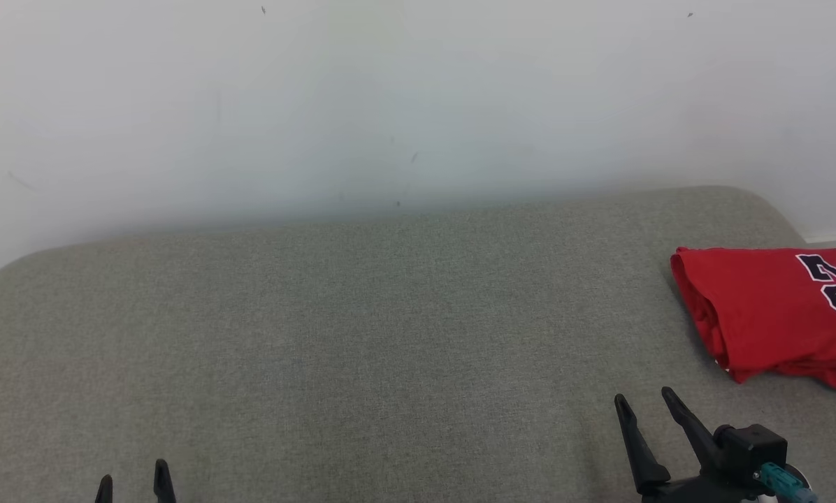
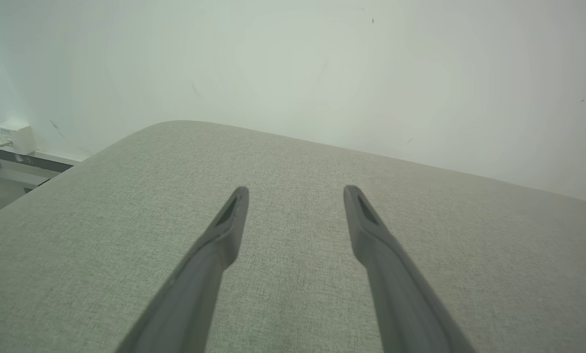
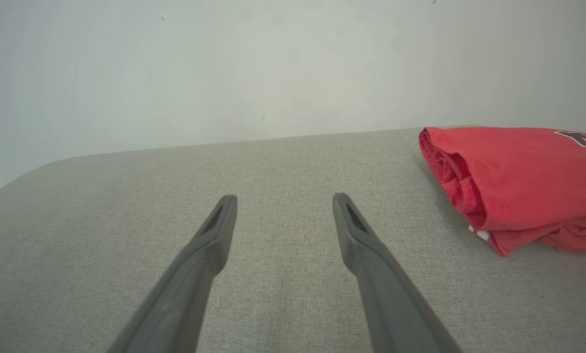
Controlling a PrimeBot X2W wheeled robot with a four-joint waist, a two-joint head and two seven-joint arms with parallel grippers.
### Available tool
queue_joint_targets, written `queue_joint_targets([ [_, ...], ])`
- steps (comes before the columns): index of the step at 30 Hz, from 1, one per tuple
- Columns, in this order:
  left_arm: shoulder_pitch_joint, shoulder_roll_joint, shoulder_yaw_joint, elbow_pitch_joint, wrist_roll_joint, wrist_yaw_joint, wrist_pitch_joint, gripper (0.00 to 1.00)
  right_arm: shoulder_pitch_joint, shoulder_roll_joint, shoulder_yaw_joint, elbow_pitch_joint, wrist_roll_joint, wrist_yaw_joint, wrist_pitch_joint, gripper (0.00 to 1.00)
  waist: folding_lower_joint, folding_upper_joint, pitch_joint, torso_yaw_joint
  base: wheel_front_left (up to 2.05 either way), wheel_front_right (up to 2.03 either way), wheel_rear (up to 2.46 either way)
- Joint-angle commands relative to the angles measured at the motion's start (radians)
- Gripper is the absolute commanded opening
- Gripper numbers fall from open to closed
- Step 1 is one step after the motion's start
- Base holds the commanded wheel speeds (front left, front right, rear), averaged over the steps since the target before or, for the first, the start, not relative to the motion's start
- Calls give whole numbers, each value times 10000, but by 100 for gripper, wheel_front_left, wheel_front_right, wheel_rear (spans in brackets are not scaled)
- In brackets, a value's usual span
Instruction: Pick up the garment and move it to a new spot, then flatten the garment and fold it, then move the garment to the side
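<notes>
Soft, even, bright light washes the white wall [image 1: 418,91] into a hazy, low-contrast sheet. The grey cushion [image 1: 320,314] weave reads sharp in the middle. The red garment [image 1: 760,307] throws a faint, soft-edged shadow along its left side. Both wrist views bow the cushion's far edge.

I see the garment [image 1: 760,314] as soft red cloth, matt, its dark numerals printed flat. The cushion [image 1: 362,328] is coarse grey-green woven fabric, also matt. The wall [image 1: 390,91] looks smooth and dull-painted. The fingers [image 3: 371,255] of my right gripper [image 3: 283,202] look like smooth, matt dark plastic.
</notes>
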Motion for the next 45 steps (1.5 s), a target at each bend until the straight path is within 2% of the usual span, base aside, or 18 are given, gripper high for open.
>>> queue_joint_targets([
  [1,112,-8,29,-22,74,9,-28,100,84,19,5,28,-16,-3,-54,100,0,1,-11,10,0,0,0],
  [22,367,-9,-144,117,467,76,-28,100,417,238,-96,141,-80,-3,-184,100,0,1,-75,53,0,0,0],
  [45,198,-9,-21,511,645,-67,-28,100,535,260,-539,182,-367,-3,-194,100,0,1,-23,34,0,0,0],
])
